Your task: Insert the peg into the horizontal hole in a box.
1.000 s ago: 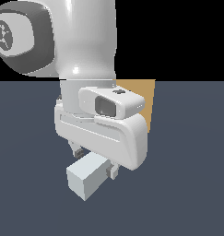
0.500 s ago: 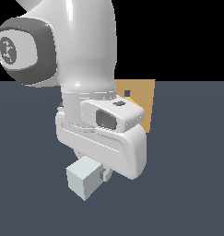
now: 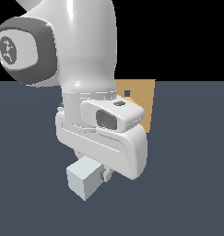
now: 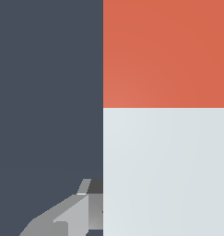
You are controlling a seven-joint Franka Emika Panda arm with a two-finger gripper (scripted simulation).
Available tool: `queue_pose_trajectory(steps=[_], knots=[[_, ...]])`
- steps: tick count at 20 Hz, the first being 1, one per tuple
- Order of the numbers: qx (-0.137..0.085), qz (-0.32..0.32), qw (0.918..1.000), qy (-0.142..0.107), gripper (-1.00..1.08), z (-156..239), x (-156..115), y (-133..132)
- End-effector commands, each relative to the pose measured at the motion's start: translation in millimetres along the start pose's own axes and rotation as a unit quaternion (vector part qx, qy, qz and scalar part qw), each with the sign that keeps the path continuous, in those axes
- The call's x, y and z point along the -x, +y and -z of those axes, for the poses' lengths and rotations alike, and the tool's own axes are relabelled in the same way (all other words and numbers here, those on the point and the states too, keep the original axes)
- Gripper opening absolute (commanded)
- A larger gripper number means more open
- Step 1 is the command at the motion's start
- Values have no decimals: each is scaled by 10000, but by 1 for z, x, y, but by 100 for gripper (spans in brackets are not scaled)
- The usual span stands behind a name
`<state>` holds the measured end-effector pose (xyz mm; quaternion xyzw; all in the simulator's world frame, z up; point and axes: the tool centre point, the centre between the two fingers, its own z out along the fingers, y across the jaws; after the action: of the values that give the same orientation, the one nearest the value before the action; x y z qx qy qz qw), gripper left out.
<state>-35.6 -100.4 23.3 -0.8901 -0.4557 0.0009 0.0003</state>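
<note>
- The white robot claw [image 3: 102,174] is clenched on the long square-section peg [image 3: 84,181], pale grey-white for most of its length with a red-orange end; one grey finger [image 4: 69,216] shows pressed against the peg's side in the wrist view.
- The peg rests just under the claw, on the dark grey counter [image 3: 191,184]; in the exterior view only its pale blunt end shows.
- The plain tan-orange block of a box [image 3: 143,103] stands beyond the claw, largely hidden by the arm, well apart from the peg.
- Its small dark square hole [image 3: 127,94] shows just above the claw's body.
- Judged from this, grasping is done; lifting, aligning the red-orange end with the hole and pushing it in are left.
- No brand, label or readable writing shows anywhere.
</note>
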Motion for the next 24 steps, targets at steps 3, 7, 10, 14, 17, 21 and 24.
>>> queue_pose_trajectory(steps=[3, 7, 10, 14, 17, 21, 24], knots=[[11, 173, 9998, 2, -100, 7, -5, 5], [13, 516, 9987, -3, -100, 20, -15, 14], [15, 878, 9961, -7, -100, 33, -26, 23], [17, 1491, 9888, -10, -100, 55, -46, 36], [17, 1984, 9801, -10, -100, 73, -64, 44], [15, 2500, 9683, -6, -100, 91, -84, 50], [13, 2783, 9605, -3, -100, 101, -96, 53]])
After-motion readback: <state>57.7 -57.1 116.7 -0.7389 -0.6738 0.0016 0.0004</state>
